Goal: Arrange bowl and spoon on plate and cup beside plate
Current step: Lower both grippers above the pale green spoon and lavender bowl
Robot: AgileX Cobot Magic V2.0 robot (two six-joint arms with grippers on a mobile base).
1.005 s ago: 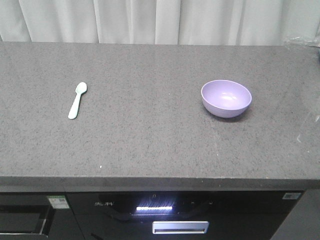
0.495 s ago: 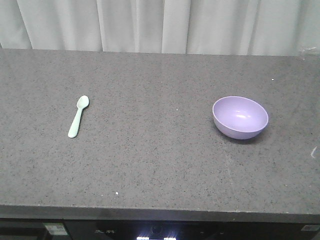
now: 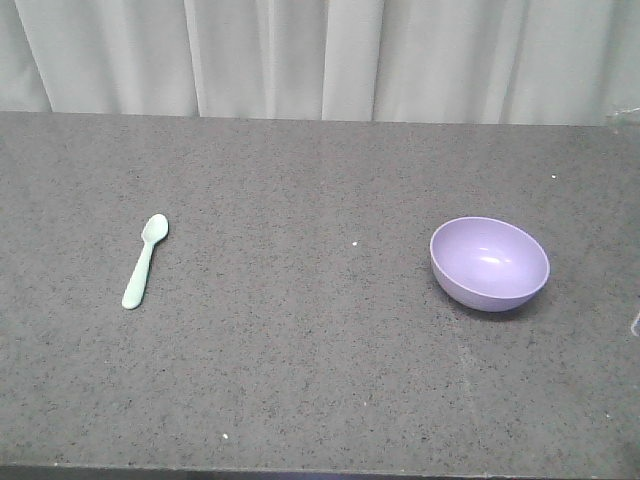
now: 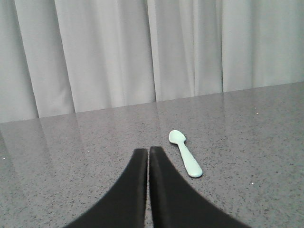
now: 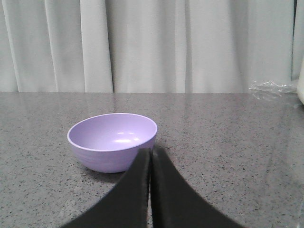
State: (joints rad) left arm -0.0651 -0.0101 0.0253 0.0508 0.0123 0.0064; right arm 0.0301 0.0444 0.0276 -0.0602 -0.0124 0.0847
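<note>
We find the spoon (image 3: pixel 145 260) lying flat on the left of the gray counter (image 3: pixel 300 380) and the bowl (image 3: pixel 489 263) upright on the right, well apart. The left gripper (image 4: pixel 148 152), jaws pressed together and empty, sits near the spoon. The right gripper (image 5: pixel 151 153), likewise closed and empty, sits near the bowl.

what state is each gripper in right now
Left gripper: jaws shut, empty, spoon lying ahead of it.
Right gripper: jaws shut, empty, bowl just ahead of it.

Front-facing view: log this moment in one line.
left end effector shut | right end effector shut | mint-green plastic spoon, round lavender plastic bowl apart on grey counter
</note>
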